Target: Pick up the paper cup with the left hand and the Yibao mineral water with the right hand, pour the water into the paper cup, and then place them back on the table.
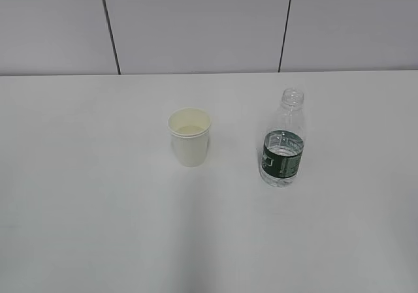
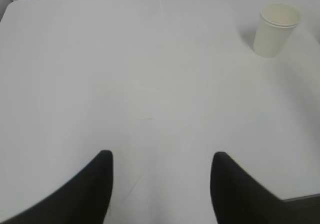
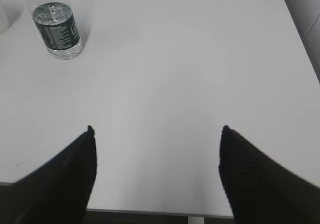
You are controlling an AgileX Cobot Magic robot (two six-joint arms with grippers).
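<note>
The white paper cup (image 1: 189,136) stands upright on the white table (image 1: 98,195), left of the uncapped Yibao mineral water (image 1: 283,141), a clear bottle with a dark green label. Neither arm shows in the exterior view. In the left wrist view my left gripper (image 2: 161,156) hangs open over bare table near its front edge, and the paper cup (image 2: 276,29) is far off at the upper right. My right gripper (image 3: 157,130) is wide open above the table's front edge, with the bottle (image 3: 56,28) far away at the upper left. Nothing lies between either pair of fingers.
A grey panelled wall (image 1: 196,25) runs behind the table. The table's near edge (image 3: 150,212) shows under the right gripper, and its right edge (image 3: 300,32) at the upper right of that view.
</note>
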